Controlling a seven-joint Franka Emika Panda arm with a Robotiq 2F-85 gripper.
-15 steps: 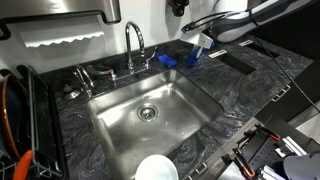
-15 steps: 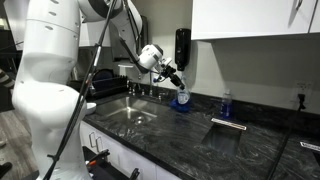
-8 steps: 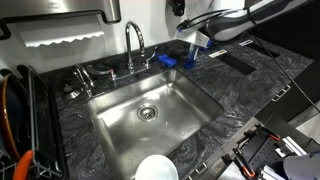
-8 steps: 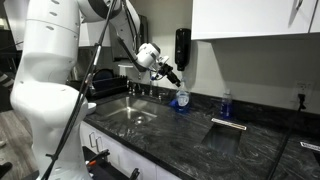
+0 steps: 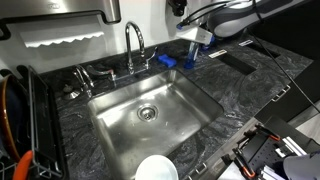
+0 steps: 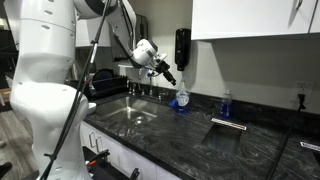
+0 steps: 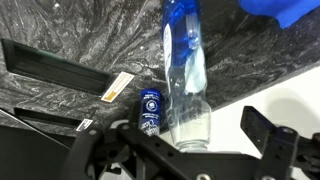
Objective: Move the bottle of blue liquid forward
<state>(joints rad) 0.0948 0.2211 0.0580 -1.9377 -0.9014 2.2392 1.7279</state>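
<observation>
Both my jaws are standing wide apart, so my claw [image 6: 166,74] is gripping nothing and hovering just above the bottle of blue liquid [image 6: 181,97]. The bottle is standing upright on the counter [image 6: 205,132] near the blue block [image 5: 167,61], behind the sink [image 5: 118,125]. I am unable to tell whether it is already sitting forward enough. If not, grasping and shifting are both remaining.

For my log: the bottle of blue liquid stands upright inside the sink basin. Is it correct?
No. The bottle of blue liquid stands upright on the counter beside the sink, not inside the basin, as an exterior view shows.
</observation>
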